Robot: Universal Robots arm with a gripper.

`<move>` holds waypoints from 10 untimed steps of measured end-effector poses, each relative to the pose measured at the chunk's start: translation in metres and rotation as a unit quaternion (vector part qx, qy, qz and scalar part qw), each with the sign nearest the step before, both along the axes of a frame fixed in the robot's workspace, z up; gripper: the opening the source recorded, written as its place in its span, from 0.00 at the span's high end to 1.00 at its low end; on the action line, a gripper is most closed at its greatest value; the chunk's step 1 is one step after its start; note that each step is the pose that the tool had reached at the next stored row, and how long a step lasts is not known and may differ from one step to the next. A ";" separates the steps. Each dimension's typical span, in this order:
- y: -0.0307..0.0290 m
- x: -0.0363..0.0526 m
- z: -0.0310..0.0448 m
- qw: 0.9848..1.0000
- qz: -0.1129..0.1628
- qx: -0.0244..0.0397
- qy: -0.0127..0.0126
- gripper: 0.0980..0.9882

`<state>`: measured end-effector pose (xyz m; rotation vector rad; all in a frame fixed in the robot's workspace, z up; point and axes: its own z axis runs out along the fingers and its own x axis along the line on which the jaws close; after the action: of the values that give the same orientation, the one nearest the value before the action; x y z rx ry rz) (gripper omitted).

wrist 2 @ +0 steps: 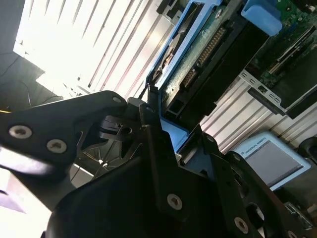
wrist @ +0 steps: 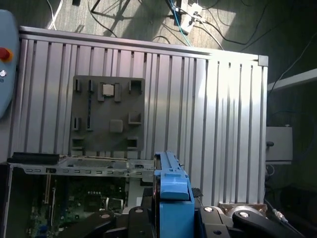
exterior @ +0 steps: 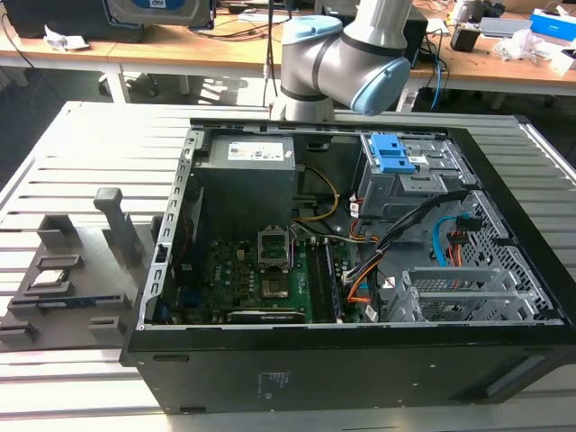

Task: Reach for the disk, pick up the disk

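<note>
In both wrist views my gripper [wrist 2: 178,130] [wrist: 173,220] is shut on the disk. The disk [wrist 2: 198,54] is seen edge-on: a green circuit board and a connector row framed by bright blue rails, sticking out from between the black fingers [wrist 2: 152,111]. In the first wrist view one blue rail of the disk [wrist: 172,191] stands between the gripper's black parts, high above the slatted table. The exterior view has the arm [exterior: 346,54] rising behind the open computer case [exterior: 270,378].
A blue plastic bracket [exterior: 394,153] sits on the drive cage inside the case. A grey fixture tray [exterior: 72,279] [wrist: 109,114] with small parts lies on the slatted aluminium table [wrist: 223,114] beside the case. A pendant with a red button [wrist: 5,64] lies at the table's side.
</note>
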<state>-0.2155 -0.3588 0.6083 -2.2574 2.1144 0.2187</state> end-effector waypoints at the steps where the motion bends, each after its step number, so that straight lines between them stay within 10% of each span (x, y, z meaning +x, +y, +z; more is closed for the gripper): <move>1: 0.0001 0.0031 -0.0005 1.000 0.000 0.000 0.000 0.70; 10: 0.0013 0.0361 -0.0069 1.000 0.000 0.000 0.000 0.70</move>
<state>-0.1794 -0.3575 0.6014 -2.2576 2.1148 0.2183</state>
